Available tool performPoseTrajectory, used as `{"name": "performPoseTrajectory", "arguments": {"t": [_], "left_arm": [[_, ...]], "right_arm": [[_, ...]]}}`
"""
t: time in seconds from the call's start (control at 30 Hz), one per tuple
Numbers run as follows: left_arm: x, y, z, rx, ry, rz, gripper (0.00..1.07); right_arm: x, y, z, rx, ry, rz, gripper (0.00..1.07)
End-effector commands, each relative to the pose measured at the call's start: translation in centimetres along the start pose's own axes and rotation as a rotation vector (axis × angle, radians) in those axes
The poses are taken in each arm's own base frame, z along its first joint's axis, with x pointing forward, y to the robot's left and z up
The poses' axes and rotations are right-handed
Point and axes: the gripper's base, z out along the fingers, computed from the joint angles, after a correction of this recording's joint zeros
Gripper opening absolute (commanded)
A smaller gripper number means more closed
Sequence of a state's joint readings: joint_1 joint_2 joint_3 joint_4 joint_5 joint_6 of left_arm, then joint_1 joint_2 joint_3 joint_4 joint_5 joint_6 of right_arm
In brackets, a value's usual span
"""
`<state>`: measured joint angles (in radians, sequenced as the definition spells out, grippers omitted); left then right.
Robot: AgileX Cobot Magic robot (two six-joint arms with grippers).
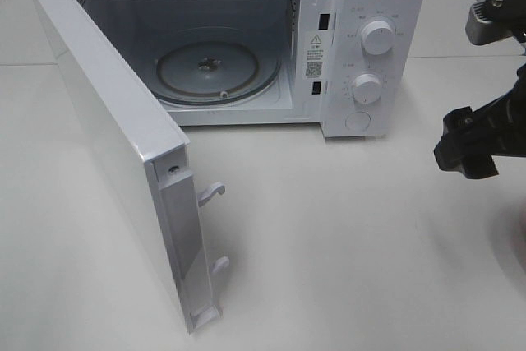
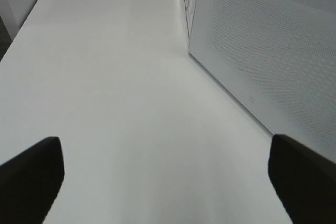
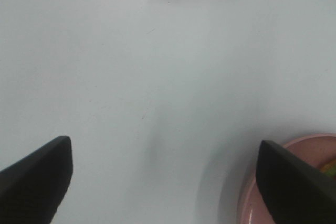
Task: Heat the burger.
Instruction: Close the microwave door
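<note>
My right end effector [image 3: 163,182] hangs wide open and empty over the table [image 1: 345,244], the pink plate [image 3: 310,150] just beside one finger; only a sliver of the burger [image 3: 329,168] shows there. I'd centre over the bun before closing. My left end effector [image 2: 165,182] is spread and empty too. The microwave [image 1: 362,63] door [image 1: 107,162] stands open, leaving clear room to the turntable [image 1: 218,67].
</note>
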<state>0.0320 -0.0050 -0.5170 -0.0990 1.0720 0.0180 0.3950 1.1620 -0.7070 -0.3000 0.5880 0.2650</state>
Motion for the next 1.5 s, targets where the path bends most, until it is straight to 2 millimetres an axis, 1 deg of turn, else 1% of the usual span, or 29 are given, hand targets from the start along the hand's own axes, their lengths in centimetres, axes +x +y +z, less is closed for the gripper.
{"name": "performPoseTrajectory", "arguments": {"t": [0.03, 0.1, 0.13, 0.17, 0.2, 0.23, 0.27, 0.37, 0.47, 0.57, 0.6, 0.63, 0.67, 0.77, 0.8, 0.87, 0.93, 0.97, 1.03, 1.13, 1.2, 1.23, 1.3, 1.33, 1.37, 1.4, 1.43, 1.47, 1.5], "left_arm": [[0.0, 0.0, 0.0, -0.005, -0.005, -0.006, 0.98], [0.0, 0.0, 0.0, -0.005, -0.005, -0.006, 0.98], [0.0, 0.0, 0.0, -0.005, -0.005, -0.006, 0.98], [0.0, 0.0, 0.0, -0.005, -0.005, -0.006, 0.98], [0.0, 0.0, 0.0, -0.005, -0.005, -0.006, 0.98], [0.0, 0.0, 0.0, -0.005, -0.005, -0.006, 0.98], [0.0, 0.0, 0.0, -0.005, -0.005, -0.006, 0.98], [0.0, 0.0, 0.0, -0.005, -0.005, -0.006, 0.98], [0.0, 0.0, 0.0, -0.005, -0.005, -0.006, 0.98], [0.0, 0.0, 0.0, -0.005, -0.005, -0.006, 0.98], [0.0, 0.0, 0.0, -0.005, -0.005, -0.006, 0.98], [0.0, 0.0, 0.0, -0.005, -0.005, -0.006, 0.98], [0.0, 0.0, 0.0, -0.005, -0.005, -0.006, 0.98], [0.0, 0.0, 0.0, -0.005, -0.005, -0.006, 0.98], [0.0, 0.0, 0.0, -0.005, -0.005, -0.006, 0.98], [0.0, 0.0, 0.0, -0.005, -0.005, -0.006, 0.98], [0.0, 0.0, 0.0, -0.005, -0.005, -0.006, 0.98], [0.0, 0.0, 0.0, -0.005, -0.005, -0.006, 0.98], [0.0, 0.0, 0.0, -0.005, -0.005, -0.006, 0.98], [0.0, 0.0, 0.0, -0.005, -0.005, -0.006, 0.98], [0.0, 0.0, 0.0, -0.005, -0.005, -0.006, 0.98], [0.0, 0.0, 0.0, -0.005, -0.005, -0.006, 0.98], [0.0, 0.0, 0.0, -0.005, -0.005, -0.006, 0.98], [0.0, 0.0, 0.0, -0.005, -0.005, -0.006, 0.98], [0.0, 0.0, 0.0, -0.005, -0.005, -0.006, 0.98], [0.0, 0.0, 0.0, -0.005, -0.005, -0.006, 0.98], [0.0, 0.0, 0.0, -0.005, -0.005, -0.006, 0.98], [0.0, 0.0, 0.0, -0.005, -0.005, -0.006, 0.98], [0.0, 0.0, 0.0, -0.005, -0.005, -0.006, 0.98]], "right_arm": [[0.6, 0.4, -1.8, -0.082, -0.013, -0.068, 0.78], [0.7, 0.5, -2.2, -0.1, -0.019, -0.073, 0.77], [1.1, 0.7, -2.9, -0.14, -0.024, -0.083, 0.77], [1.2, 0.8, -3.2, -0.153, -0.027, -0.084, 0.77], [1.2, 0.8, -3.2, -0.153, -0.027, -0.084, 0.77], [1.5, 0.9, -3.9, -0.177, -0.037, -0.081, 0.77], [1.5, 0.9, -3.9, -0.177, -0.037, -0.081, 0.77], [2.6, 0.6, -5.8, -0.19, -0.046, -0.09, 0.77], [2.8, 0.5, -6.1, -0.19, -0.045, -0.09, 0.77], [4.1, 0.0, -8.6, -0.189, -0.126, -0.077, 0.77], [4.1, 0.0, -8.6, -0.189, -0.126, -0.077, 0.77], [4.3, -0.1, -9.2, -0.188, -0.156, -0.071, 0.77], [5.0, -0.4, -10.4, -0.188, -0.21, -0.064, 0.77], [5.3, -0.5, -10.9, -0.186, -0.228, -0.053, 0.77], [6.0, -0.8, -11.9, -0.182, -0.268, -0.037, 0.77], [6.3, -0.9, -12.2, -0.18, -0.284, -0.028, 0.77], [7.8, -1.6, -13.6, -0.142, -0.337, 0.029, 0.77], [7.8, -1.6, -13.6, -0.142, -0.337, 0.029, 0.77], [9.1, -2.1, -14.7, -0.103, -0.38, 0.068, 0.77], [9.5, -2.1, -15.0, -0.094, -0.4, 0.079, 0.76], [10.9, -2.3, -16.4, -0.068, -0.485, 0.14, 0.76], [10.9, -2.3, -16.4, -0.068, -0.485, 0.14, 0.76], [12.0, -2.3, -16.9, -0.038, -0.532, 0.167, 0.76], [12.4, -2.2, -16.7, -0.033, -0.54, 0.185, 0.76], [12.4, -2.2, -16.7, -0.033, -0.54, 0.185, 0.76], [13.3, -2.1, -16.2, -0.026, -0.538, 0.209, 0.76], [13.3, -2.1, -16.2, -0.026, -0.538, 0.209, 0.76], [13.8, -2.0, -15.8, -0.023, -0.534, 0.217, 0.76], [14.8, -1.8, -15.1, -0.016, -0.521, 0.239, 0.76]]}}
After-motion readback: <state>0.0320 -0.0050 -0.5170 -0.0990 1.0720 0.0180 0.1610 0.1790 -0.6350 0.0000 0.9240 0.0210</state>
